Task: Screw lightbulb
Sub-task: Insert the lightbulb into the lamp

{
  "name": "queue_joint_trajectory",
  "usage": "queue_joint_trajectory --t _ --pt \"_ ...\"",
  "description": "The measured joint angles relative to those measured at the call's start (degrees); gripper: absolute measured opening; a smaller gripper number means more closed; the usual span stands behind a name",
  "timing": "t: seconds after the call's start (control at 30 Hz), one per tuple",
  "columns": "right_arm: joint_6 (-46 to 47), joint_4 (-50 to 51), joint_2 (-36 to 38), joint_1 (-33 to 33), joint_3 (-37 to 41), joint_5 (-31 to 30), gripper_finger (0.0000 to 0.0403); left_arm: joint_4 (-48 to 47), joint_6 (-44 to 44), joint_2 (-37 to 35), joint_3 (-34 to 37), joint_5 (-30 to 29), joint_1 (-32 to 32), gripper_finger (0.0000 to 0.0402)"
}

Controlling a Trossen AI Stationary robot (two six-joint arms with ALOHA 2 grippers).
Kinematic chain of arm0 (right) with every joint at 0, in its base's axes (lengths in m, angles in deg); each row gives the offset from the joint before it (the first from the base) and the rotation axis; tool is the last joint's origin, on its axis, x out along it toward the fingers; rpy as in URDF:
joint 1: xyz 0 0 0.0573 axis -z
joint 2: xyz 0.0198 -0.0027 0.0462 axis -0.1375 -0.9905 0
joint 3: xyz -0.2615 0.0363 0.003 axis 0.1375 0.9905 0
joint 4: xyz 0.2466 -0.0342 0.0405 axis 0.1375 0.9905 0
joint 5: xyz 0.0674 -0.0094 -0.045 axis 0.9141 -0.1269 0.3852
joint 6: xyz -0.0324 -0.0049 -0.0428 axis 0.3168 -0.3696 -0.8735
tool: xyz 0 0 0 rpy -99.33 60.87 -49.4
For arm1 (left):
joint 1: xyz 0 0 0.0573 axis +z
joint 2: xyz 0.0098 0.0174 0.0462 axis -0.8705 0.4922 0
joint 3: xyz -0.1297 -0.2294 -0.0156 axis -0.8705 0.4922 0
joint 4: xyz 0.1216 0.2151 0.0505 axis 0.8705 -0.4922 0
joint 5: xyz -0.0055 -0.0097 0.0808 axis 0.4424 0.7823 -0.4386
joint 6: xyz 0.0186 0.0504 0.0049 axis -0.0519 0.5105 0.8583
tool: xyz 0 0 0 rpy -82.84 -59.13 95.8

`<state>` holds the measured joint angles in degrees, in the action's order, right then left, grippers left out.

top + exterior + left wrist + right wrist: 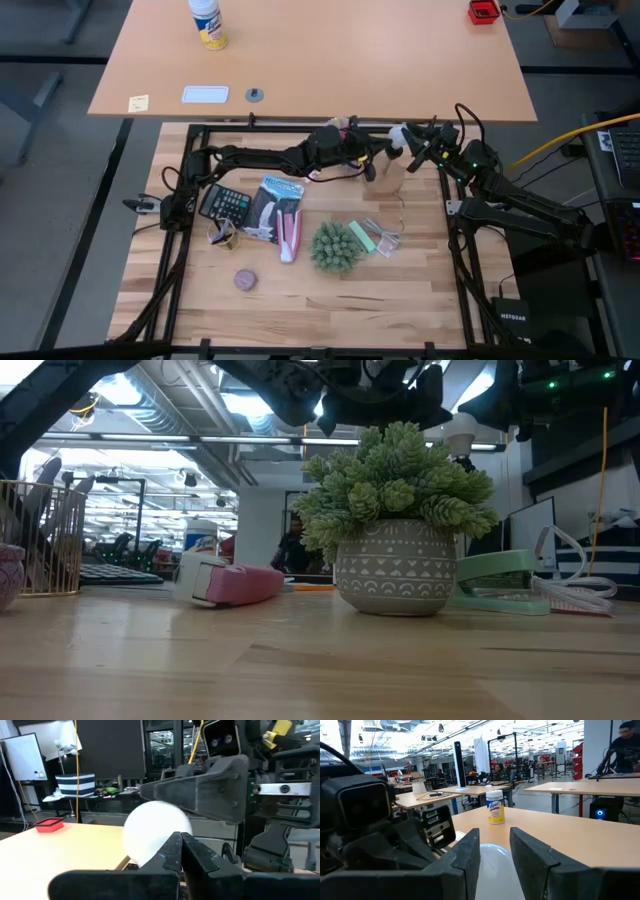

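Lightbulb: small white frosted rounded bulb (155,832), held up at the back edge of the slatted wooden surface (300,290), between the two arms' tips; its base was not visible.
Where: in the high view it showed as a white spot (397,140) above a tan upright block (388,172).
Left claw: (181,851) reached across from the left side to the bulb; fingers pressed together with no gap, tips just in front of the bulb, not around it.
Right claw: (495,851) came in from the right side; fingers parted by a narrow gap, the white dome (490,865) sat between them. Contact with the glass could not be confirmed.
Arms: both wrists met at the same point near the back rail, in the high view left (362,150), right (425,150).
Mid surface: green spiky plant in a grey patterned pot (335,247), pink-and-white stapler-like tool (289,232), mint green flat item (361,238), black calculator (226,204), small brownish round puck (245,279).
Far desk: pale beige desk (330,60) beyond the frame, with a white-and-yellow wipes canister (208,22) and a red box (483,11).
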<state>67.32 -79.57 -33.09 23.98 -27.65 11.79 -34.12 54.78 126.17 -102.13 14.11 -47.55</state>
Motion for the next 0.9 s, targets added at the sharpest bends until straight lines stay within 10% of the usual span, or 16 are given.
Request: queue_joint_trajectory --t 0.9 --pt "3.17 0.17 -0.02 -0.02 0.04 3.71 0.0113 0.29 -0.46 0.0 0.0 -1.35 3.23 0.0"
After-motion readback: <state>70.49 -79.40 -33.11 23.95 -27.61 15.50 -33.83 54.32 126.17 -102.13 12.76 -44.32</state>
